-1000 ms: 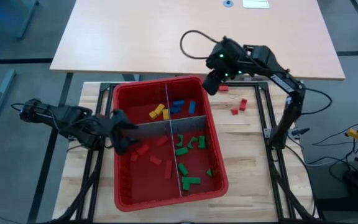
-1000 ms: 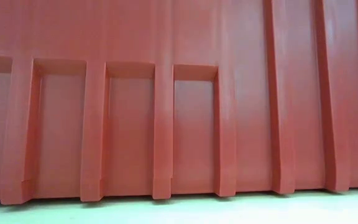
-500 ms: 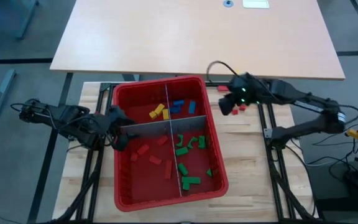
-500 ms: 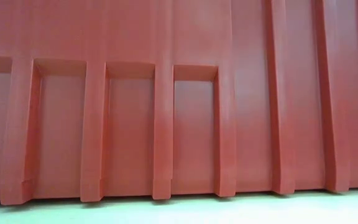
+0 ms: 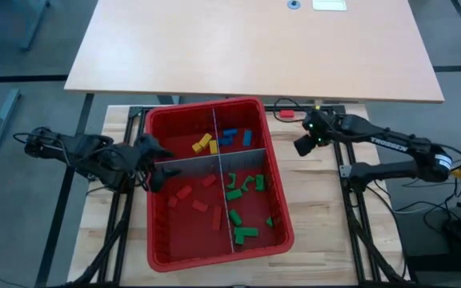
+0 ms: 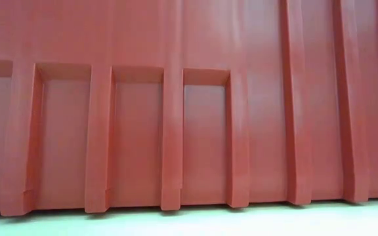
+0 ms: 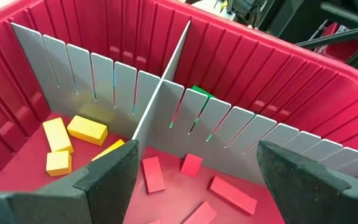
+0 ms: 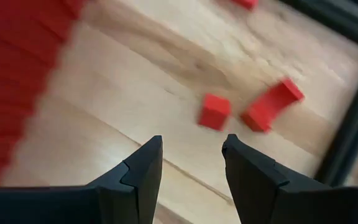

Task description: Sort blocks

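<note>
Right wrist view: my right jaws (image 8: 191,165) hang open over two red blocks (image 8: 215,111) on the surface (image 8: 123,106) beside the bin (image 5: 160,120). Light, rigid, probably slick; I'd pinch across flat sides. Left jaws (image 7: 194,177) gape inside the bin.

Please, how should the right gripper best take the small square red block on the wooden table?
Probably from above, gripping two opposite flat sides of the square red block. It lies flat and apart from the longer red block, and the open right gripper is empty.
</note>
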Robot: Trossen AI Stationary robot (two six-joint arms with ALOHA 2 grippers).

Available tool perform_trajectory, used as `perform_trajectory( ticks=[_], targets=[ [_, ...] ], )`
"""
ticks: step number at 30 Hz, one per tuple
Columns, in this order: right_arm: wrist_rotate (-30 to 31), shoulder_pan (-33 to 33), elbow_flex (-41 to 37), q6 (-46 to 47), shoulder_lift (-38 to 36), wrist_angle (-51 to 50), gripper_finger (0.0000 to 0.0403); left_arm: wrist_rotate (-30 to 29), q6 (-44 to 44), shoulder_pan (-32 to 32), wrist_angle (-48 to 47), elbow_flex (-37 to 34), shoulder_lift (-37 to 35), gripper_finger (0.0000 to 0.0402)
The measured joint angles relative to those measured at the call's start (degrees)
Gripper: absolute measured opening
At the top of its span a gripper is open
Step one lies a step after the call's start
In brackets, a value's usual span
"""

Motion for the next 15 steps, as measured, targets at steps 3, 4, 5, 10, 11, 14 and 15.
perform_trajectory(
  ticks=[3,4,5,10,11,14,15],
  targets=[
    [0.00,-3.26,-1.28,-1.05,2.35,-1.51,0.0152,0.02,-0.30,0.00,0.04,1.10,0.07,0.0311],
    [0.01,-4.52,-1.49,-1.24,3.21,-2.12,0.0153,0.02,-0.31,0.00,0.04,1.53,0.07,0.0311],
    [0.01,-5.68,-1.58,-1.49,4.10,-2.81,0.0154,0.02,-0.31,0.00,0.00,2.06,0.08,0.0311],
    [0.01,-10.49,-1.59,-2.39,8.04,-2.46,0.0159,0.02,0.13,0.00,0.04,4.36,0.09,0.0311],
    [0.01,-11.20,-1.59,-2.72,8.77,-2.36,0.0161,0.02,0.13,0.00,0.04,4.66,0.09,0.0311],
    [0.01,-12.60,-1.59,-5.17,11.04,-2.38,0.0165,0.02,0.13,0.00,0.00,5.35,0.09,0.0311],
    [0.01,-12.82,-1.59,-6.17,11.84,-2.32,0.0166,0.02,0.14,0.00,0.00,5.42,0.09,0.0311]
  ],
)
